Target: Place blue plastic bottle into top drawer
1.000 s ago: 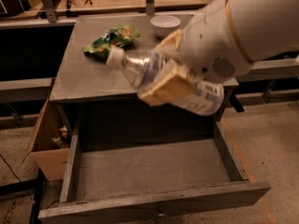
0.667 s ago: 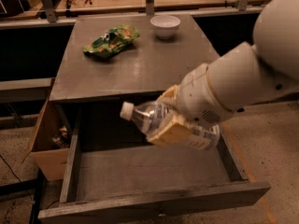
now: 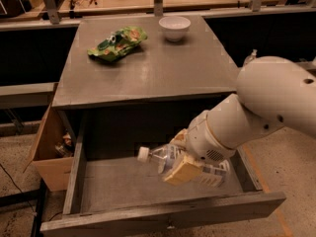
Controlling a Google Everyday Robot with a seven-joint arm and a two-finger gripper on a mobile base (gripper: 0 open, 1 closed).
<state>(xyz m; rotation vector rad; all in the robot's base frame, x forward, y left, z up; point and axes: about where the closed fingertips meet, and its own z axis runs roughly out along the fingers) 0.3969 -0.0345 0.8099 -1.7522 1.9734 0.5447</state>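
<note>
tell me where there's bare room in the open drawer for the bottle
In the top drawer the floor's left half is bare, between the left wall and the cap of the blue plastic bottle. The right half is crowded: the gripper holds the bottle there. The table is also bare on its front half, nearer than the green bag and white bowl.

A smooth white arm [image 3: 256,107] of rounded shells is seen, marked with few small dark holes; its gripper [image 3: 174,157], with tan fingers [image 3: 183,171], is found over the top drawer [image 3: 163,216].
</note>
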